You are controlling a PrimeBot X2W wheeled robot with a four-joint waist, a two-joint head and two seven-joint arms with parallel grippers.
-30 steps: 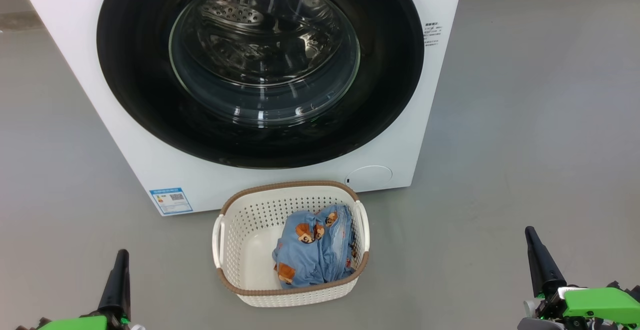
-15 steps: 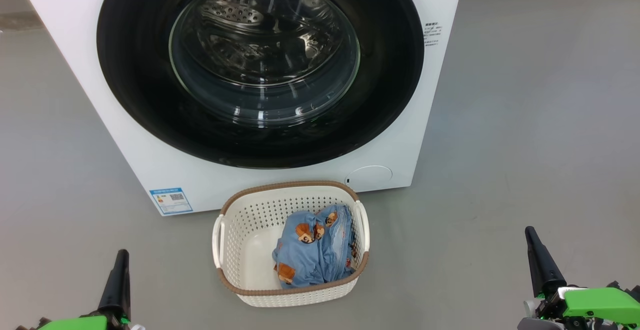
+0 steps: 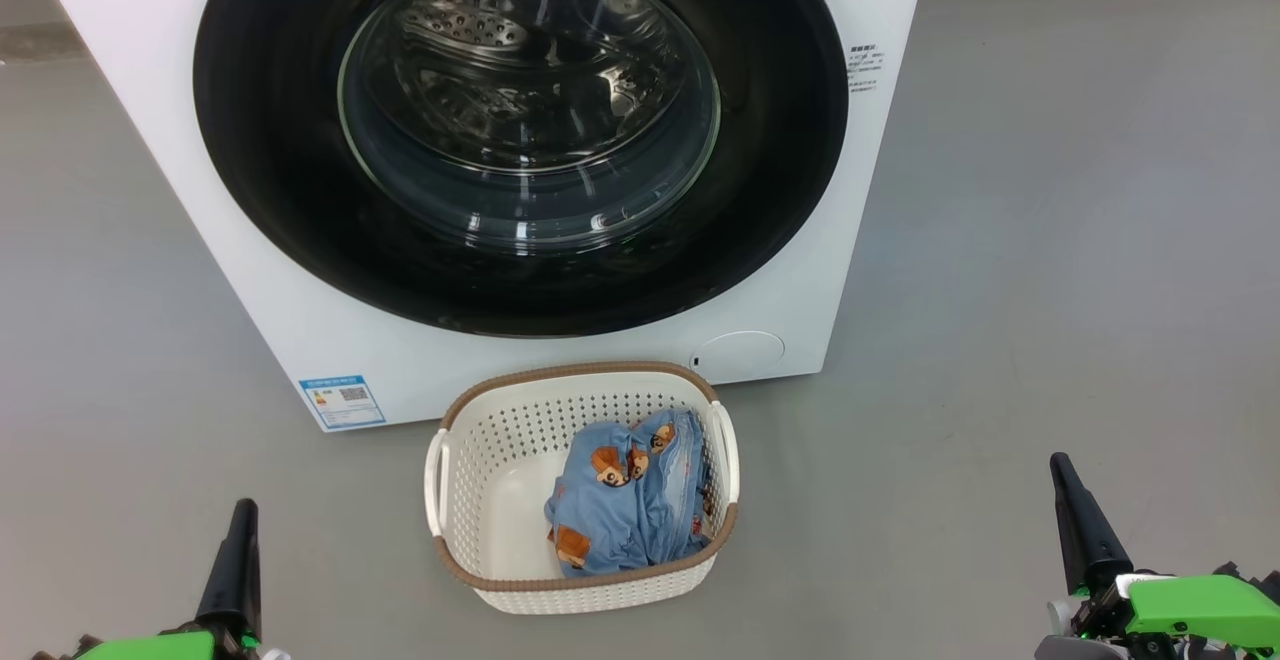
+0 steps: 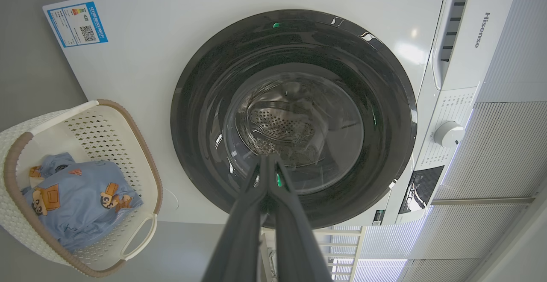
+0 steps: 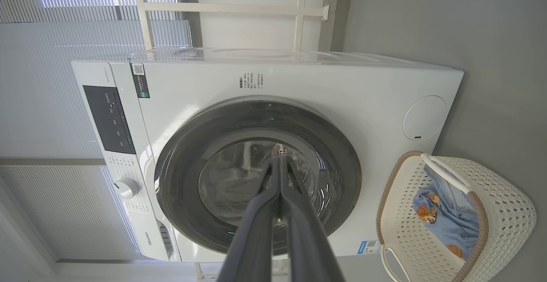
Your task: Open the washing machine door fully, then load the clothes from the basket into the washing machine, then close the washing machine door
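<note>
The white washing machine [image 3: 250, 270] stands ahead with its round black-rimmed door [image 3: 520, 130] slightly ajar. In front of it on the floor sits the cream basket [image 3: 470, 470] holding the light blue clothes [image 3: 625, 510] with orange figures. My left gripper [image 3: 243, 508] is at the lower left and my right gripper [image 3: 1058, 462] at the lower right, both shut on nothing and well back from the machine. In the left wrist view the left gripper [image 4: 268, 157] points at the door [image 4: 295, 115], basket [image 4: 107, 132] to its left. The right gripper [image 5: 278, 158] likewise faces the door [image 5: 256, 171].
Bare grey floor [image 3: 1050, 240] lies around the machine and basket. A blue energy sticker [image 3: 342, 400] and a round service cap [image 3: 738, 355] mark the machine's lower front. Its control panel and dial [image 4: 448, 133] are at the top. White blinds [image 5: 42, 102] hang behind.
</note>
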